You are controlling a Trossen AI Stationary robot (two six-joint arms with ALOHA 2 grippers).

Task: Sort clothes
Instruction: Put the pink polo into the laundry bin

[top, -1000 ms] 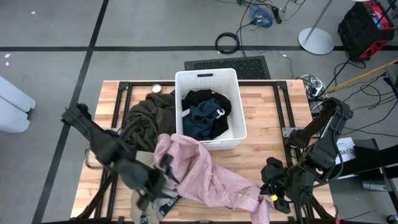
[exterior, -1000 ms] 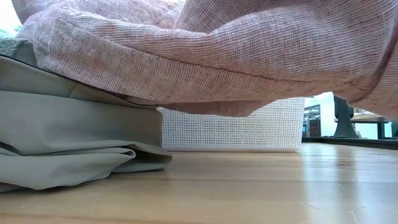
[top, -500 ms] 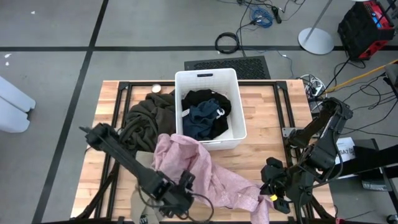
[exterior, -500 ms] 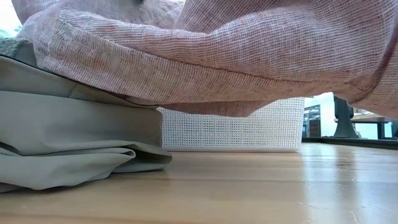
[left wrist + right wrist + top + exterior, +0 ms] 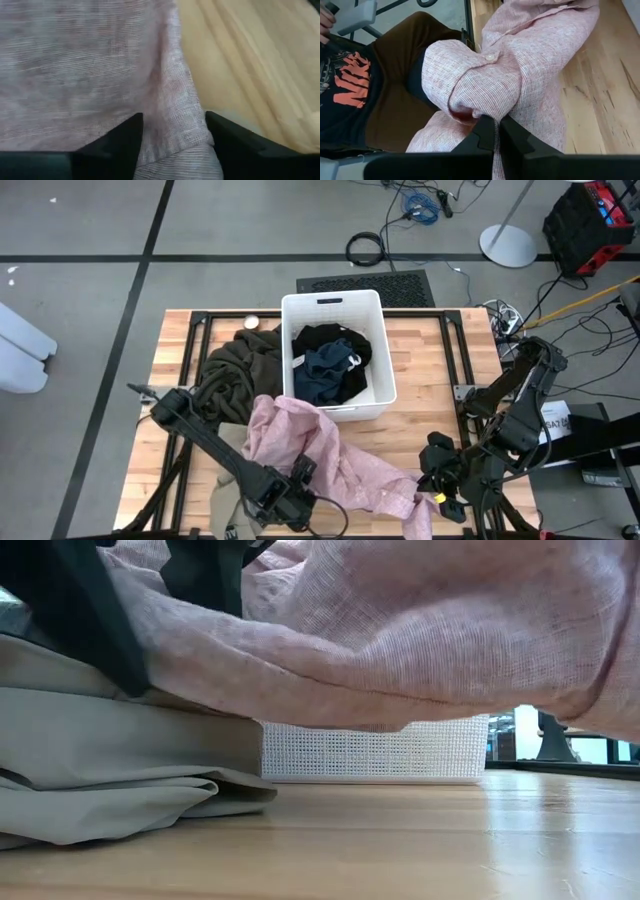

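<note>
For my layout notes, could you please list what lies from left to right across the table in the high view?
Left gripper open over the pink garment's edge → pink garment → right gripper, shut on the garment's far end.

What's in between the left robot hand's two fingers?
Pink shirt fabric fills the gap between the left gripper's open fingers, shown in the left wrist view.
</note>
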